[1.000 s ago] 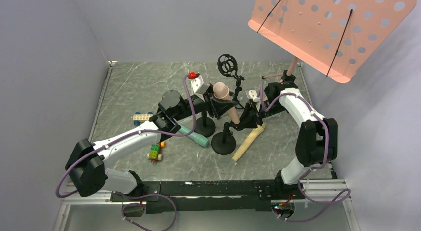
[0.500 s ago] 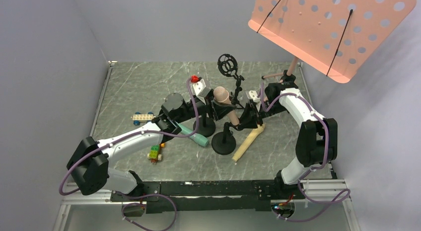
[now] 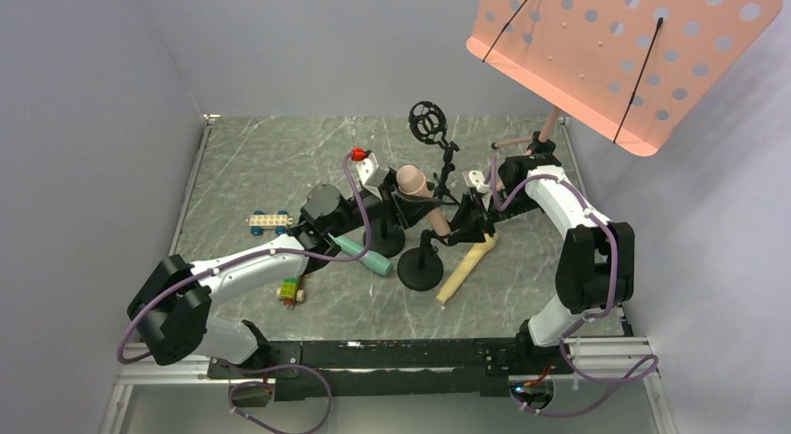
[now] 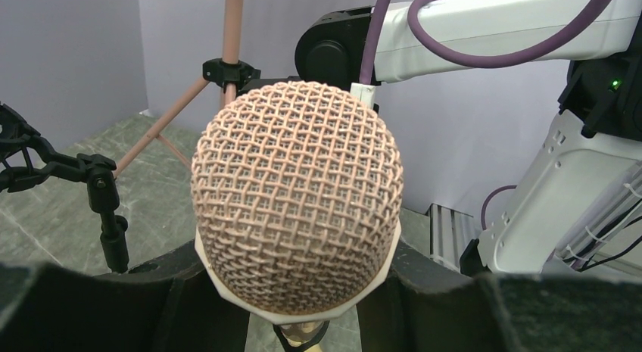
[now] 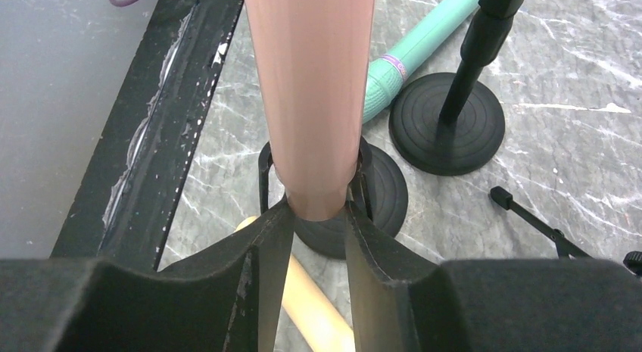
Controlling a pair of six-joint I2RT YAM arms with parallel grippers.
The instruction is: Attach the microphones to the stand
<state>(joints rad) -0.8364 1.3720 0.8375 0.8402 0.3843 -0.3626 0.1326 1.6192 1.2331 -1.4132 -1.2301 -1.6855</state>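
Note:
The salmon-pink microphone [image 3: 414,184] leans over the black stand [image 3: 421,269] at the table's middle. My left gripper [image 3: 396,193] is shut just under its mesh head [image 4: 297,193]. My right gripper [image 5: 316,216] is opening at the tail of its handle [image 5: 310,87], both fingertips touching it. A black clip [image 5: 264,166] wraps the handle just above those fingertips. The teal-green microphone [image 3: 364,255] lies flat to the left of the stand's base. The pale yellow microphone [image 3: 466,266] lies flat to its right, partly under my right gripper [image 3: 451,224].
A second round-based stand [image 3: 384,240] is right beside the first. A taller stand with a ring mount [image 3: 428,122] rises behind. A salmon perforated music desk [image 3: 616,51] overhangs the back right on a tripod. Toy block cars [image 3: 268,220] [image 3: 292,288] lie left.
My left gripper has shifted slightly lower, bringing the pink microphone's head with it. The right arm has hardly moved.

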